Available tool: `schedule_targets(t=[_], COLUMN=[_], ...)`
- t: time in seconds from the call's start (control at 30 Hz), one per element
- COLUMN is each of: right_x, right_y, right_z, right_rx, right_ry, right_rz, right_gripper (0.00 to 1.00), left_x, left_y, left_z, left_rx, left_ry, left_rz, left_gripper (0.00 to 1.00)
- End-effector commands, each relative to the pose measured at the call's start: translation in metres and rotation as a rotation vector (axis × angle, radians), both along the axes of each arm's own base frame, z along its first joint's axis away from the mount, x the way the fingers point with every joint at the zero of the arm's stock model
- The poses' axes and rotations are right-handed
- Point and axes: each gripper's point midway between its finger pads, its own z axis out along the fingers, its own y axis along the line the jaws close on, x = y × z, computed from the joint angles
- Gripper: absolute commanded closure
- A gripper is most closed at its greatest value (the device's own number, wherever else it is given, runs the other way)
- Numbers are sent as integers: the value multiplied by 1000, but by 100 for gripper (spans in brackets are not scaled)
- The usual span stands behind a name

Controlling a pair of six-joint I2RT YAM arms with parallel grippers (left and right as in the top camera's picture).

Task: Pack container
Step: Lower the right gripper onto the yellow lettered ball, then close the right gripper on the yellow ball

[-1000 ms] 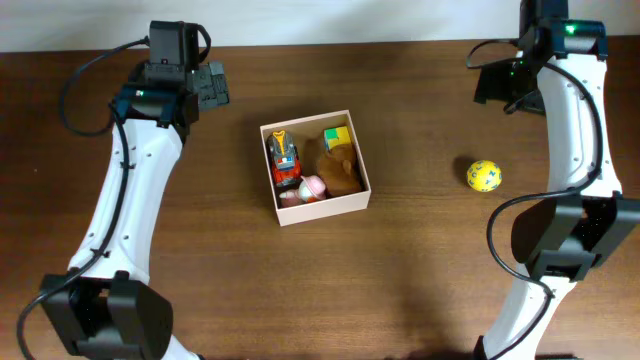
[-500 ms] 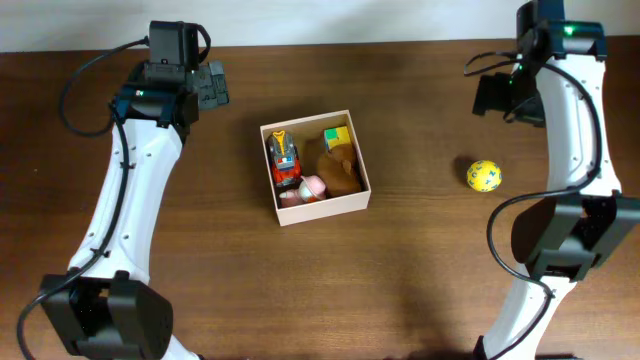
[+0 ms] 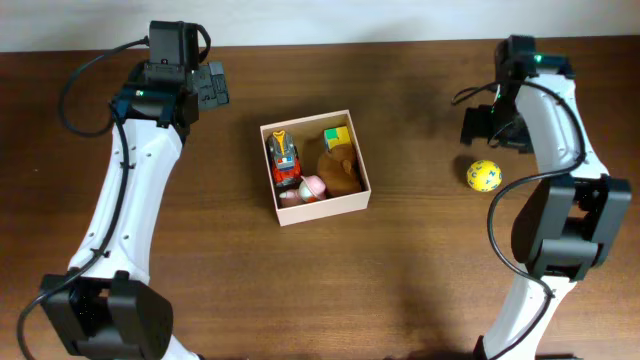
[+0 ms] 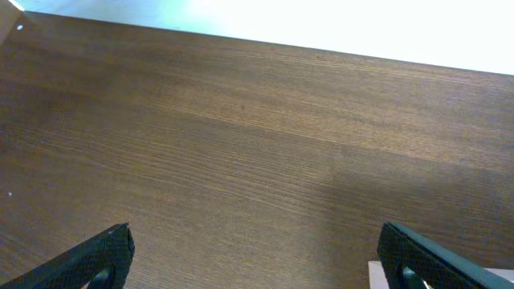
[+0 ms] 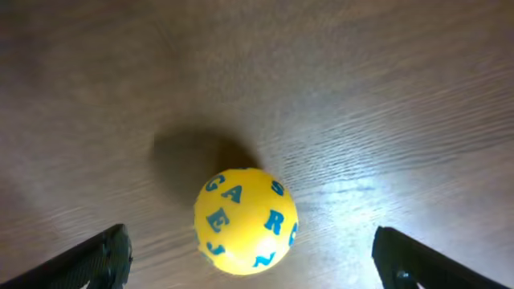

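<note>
Ball and right tool are the pair that matters now. The yellow ball with blue letters sits alone on the desk. It is just below the right tool and not touching it. From the right wrist, the ball shows in the gap between the two dark fingers, about in the middle from side to side. The right tool is spread wide and holds nothing. A ball is round, so it has no long side to line up with. I think the tool only needs to go straight down over it and then squeeze. The ball may roll if one finger bumps it first.

The box lies well apart from the right tool, off toward the other arm, between the two tools. It already holds a toy truck, a brown bear and a little block.

The left tool is also spread wide and empty. It is on the far side of the box from the ball, so the right arm is much nearer.
</note>
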Motion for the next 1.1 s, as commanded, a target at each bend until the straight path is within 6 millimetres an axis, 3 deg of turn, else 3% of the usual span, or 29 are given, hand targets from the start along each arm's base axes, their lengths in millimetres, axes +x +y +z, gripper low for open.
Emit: schedule_targets(t=[0.0, 0.2, 0.6, 0.9, 1.07], right_x=[-8, -14, -17, -19, -14], right_y=[-1, 0, -4, -10, 0], right_z=[-10, -32, -62, -64, -64], right_rx=[-20, -14, 87, 95, 147], right_ry=[25, 56, 20, 16, -6], right_rz=[13, 82, 36, 26, 33], right_gripper=[1, 1, 1, 0, 10], left_x=[-2, -2, -2, -2, -2], left_y=[5, 5, 5, 5, 5], left_z=[15, 15, 15, 15, 15], left_rx=[-2, -2, -2, -2, -2], left_ry=[-35, -35, -35, -35, -35], left_rz=[23, 23, 23, 23, 23], left_gripper=[1, 1, 1, 1, 1])
